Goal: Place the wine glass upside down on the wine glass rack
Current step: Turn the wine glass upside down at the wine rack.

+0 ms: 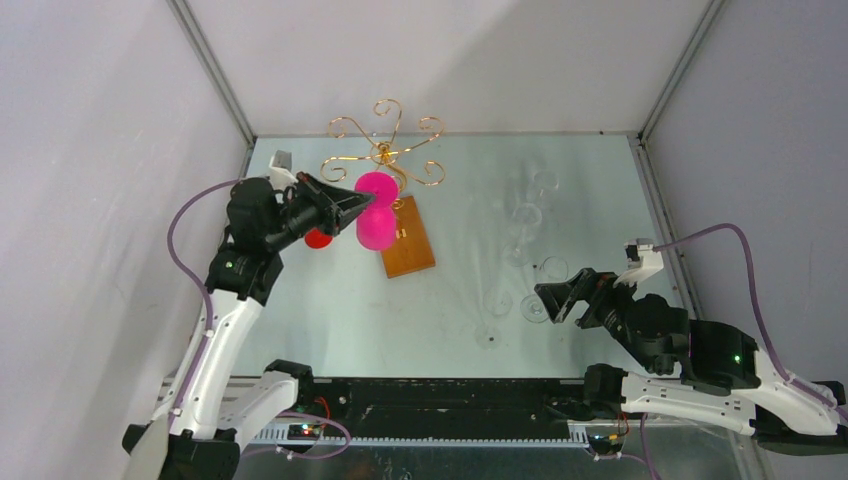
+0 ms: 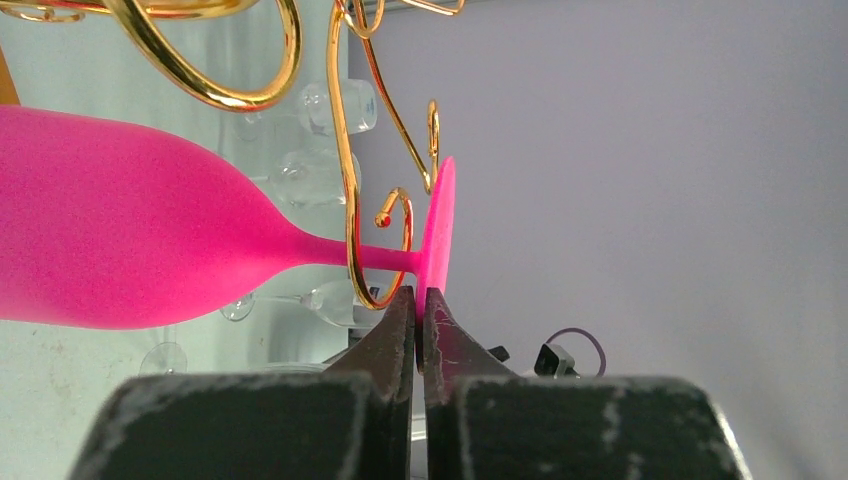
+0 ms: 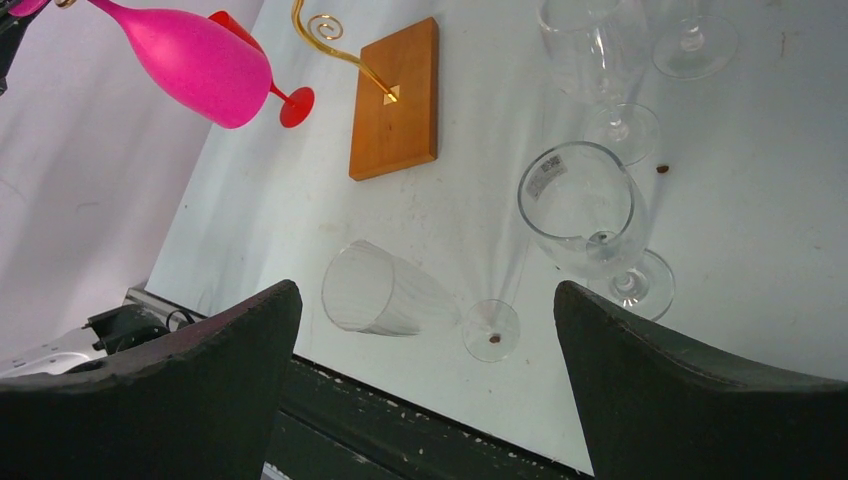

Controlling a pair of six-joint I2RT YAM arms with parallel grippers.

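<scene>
The pink wine glass [image 1: 376, 228] hangs bowl-down and tilted at the gold wire rack [image 1: 385, 150], whose wooden base [image 1: 408, 240] lies beneath. In the left wrist view its stem [image 2: 325, 250] runs through a gold scroll arm [image 2: 350, 200], with the bowl [image 2: 130, 230] on one side and the foot [image 2: 440, 225] on the other. My left gripper [image 2: 420, 300] is shut on the rim of the foot; it also shows in the top view [image 1: 358, 203]. My right gripper [image 1: 553, 300] is open and empty at the front right, far from the rack.
A red glass [image 1: 318, 238] stands left of the rack base, under my left gripper. Several clear wine glasses [image 1: 527, 215] stand at the right, one [image 3: 580, 205] close to my right gripper. A clear flute [image 3: 375, 295] stands upright near the front edge.
</scene>
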